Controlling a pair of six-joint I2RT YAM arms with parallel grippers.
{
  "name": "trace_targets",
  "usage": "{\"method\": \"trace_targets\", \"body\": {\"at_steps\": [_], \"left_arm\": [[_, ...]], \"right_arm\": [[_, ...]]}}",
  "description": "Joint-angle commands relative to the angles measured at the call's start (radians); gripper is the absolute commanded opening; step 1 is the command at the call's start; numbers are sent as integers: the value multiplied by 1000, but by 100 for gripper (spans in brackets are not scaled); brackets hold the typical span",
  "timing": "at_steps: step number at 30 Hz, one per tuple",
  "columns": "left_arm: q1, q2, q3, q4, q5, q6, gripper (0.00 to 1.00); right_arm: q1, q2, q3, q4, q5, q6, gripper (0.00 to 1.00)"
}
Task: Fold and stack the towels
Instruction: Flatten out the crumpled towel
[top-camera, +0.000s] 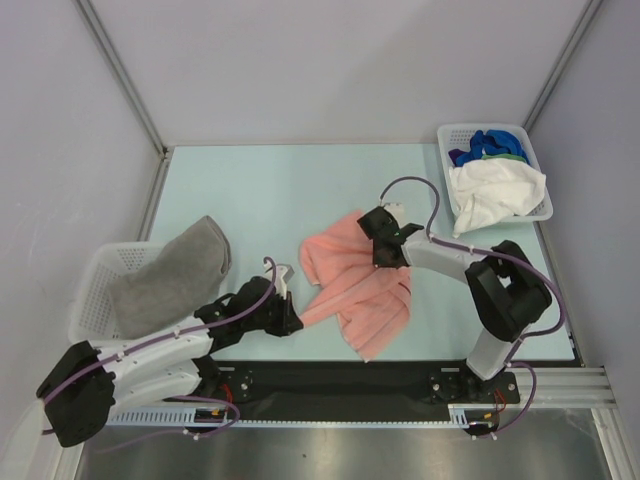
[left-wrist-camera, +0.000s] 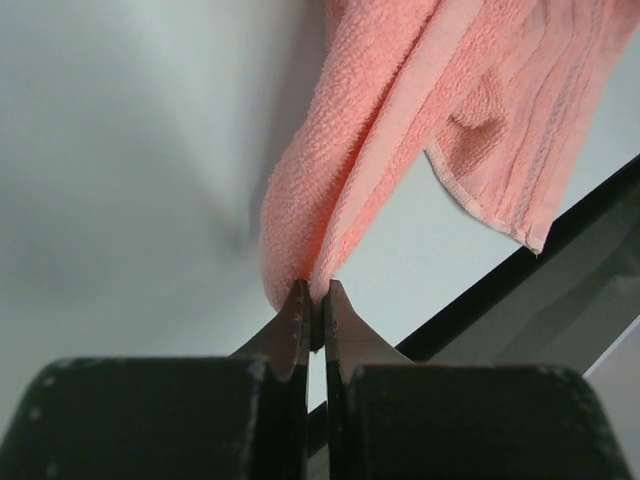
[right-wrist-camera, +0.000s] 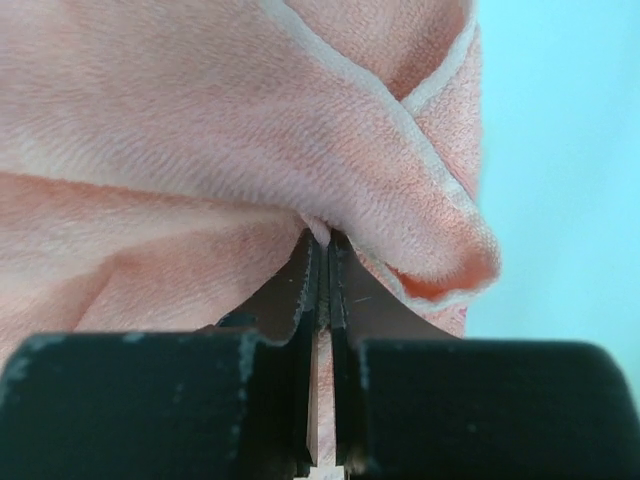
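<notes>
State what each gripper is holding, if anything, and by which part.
Both grip the salmon pink towel: the left gripper pinches a folded edge at its near left corner, the right gripper pinches a bunched fold at its far right side.

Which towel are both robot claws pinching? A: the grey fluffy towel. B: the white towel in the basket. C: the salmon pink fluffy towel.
C: the left gripper and the right gripper are each shut on an edge of the salmon pink terry towel.

The salmon pink towel (top-camera: 355, 285) lies crumpled at mid-table (top-camera: 250, 190).
</notes>
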Motion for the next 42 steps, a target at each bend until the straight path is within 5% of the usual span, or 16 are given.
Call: {"method": "trace_targets", "body": {"at_steps": [1,15,26,33,42], "left_arm": [[-7,-37,75,-52,-30,22,0],[-7,-37,701,-351,-288,267,0],[-7,182,1499,-480,-380,684,0],[-7,228,1707,-413,-262,799,0],[-7,195,1824,-322,-161,893,0]], "right_arm": [[-1,-105,16,1,-8,-11,0],[42,-448,420,-124,-30,-141,0],[83,-347,1032,-118,-44,-333,0],[158,-309,1286,-77,-30,-443,0],[279,-398,1258,41,-28,-525,0]]}}
